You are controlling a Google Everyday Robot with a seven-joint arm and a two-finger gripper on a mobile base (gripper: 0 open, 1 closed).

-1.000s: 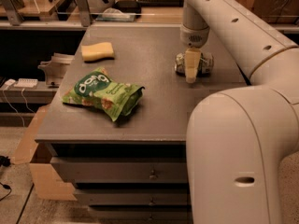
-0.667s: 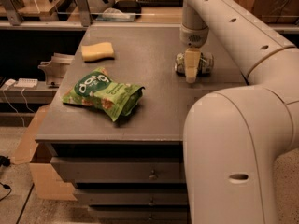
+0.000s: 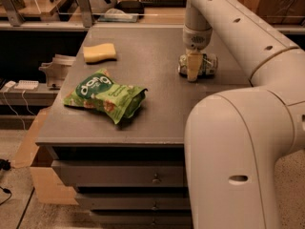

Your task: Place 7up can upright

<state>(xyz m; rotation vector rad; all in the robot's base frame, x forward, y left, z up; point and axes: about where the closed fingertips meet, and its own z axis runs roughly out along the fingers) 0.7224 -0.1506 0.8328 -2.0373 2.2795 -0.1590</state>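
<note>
The 7up can (image 3: 208, 64), silvery with green markings, lies on its side on the grey table (image 3: 157, 113) at the right, its length running left to right. My gripper (image 3: 193, 70) hangs straight down from the white arm onto the can's middle and covers that part, so only the can's two ends show on either side. The can rests on the table surface.
A green snack bag (image 3: 105, 95) lies on the table's left front. A yellow sponge (image 3: 99, 52) lies at the back left. The arm's large white body (image 3: 238, 156) fills the right foreground. Drawers (image 3: 119, 173) sit below the tabletop. Shelving and clutter stand behind the table.
</note>
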